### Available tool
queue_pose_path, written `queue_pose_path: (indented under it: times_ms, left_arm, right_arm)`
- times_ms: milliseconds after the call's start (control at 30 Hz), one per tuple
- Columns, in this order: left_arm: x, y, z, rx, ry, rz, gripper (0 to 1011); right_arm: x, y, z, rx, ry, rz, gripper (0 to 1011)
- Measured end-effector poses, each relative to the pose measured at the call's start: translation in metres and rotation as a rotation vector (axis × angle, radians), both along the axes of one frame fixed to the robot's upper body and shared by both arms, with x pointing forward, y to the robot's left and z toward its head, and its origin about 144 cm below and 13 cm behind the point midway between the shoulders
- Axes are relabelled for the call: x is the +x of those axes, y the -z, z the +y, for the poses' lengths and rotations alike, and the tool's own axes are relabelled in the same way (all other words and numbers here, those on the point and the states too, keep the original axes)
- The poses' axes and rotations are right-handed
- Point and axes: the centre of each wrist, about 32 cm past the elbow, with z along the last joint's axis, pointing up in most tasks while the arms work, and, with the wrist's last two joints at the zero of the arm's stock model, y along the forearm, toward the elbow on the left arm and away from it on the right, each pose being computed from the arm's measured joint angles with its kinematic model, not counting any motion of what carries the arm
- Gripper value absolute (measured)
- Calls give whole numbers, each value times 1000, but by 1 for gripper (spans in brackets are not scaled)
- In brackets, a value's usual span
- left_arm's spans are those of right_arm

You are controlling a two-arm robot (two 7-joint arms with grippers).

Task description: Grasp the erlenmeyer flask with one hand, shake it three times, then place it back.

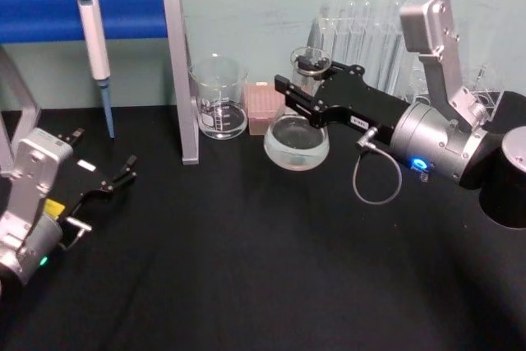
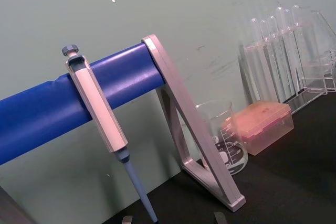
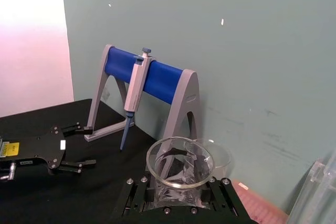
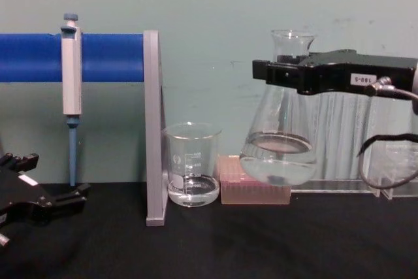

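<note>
Erlenmeyer flask (image 4: 279, 158) upright, neck up, liquid in base, held clear of table (image 4: 261, 243); my right gripper (image 1: 306, 81) closed around its neck, reaching in from my right; left gripper (image 1: 123, 173) parked far left, fingers apart.

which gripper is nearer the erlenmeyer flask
Right. The right gripper is clamped on the erlenmeyer flask at its neck, holding it off the table; the left gripper sits far off, near the pipette.

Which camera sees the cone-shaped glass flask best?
The chest view: the whole erlenmeyer flask shows side-on, the right claw gripping its neck. The head view looks down on it, partly under the claw. The right wrist view catches mostly its round mouth.
</note>
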Motion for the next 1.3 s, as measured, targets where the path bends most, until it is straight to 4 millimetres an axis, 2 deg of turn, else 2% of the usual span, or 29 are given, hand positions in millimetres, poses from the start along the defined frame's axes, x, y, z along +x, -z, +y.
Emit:
queue_pose_path:
  times_ms: [400,1300]
  left_arm:
    - [0,0,0,0,0,0,1001]
    - [0,0,0,0,0,0,1001]
  right_arm:
    - [-3,1,4,1,-57,6,449]
    - [-32,8,24,18,-414,45,449]
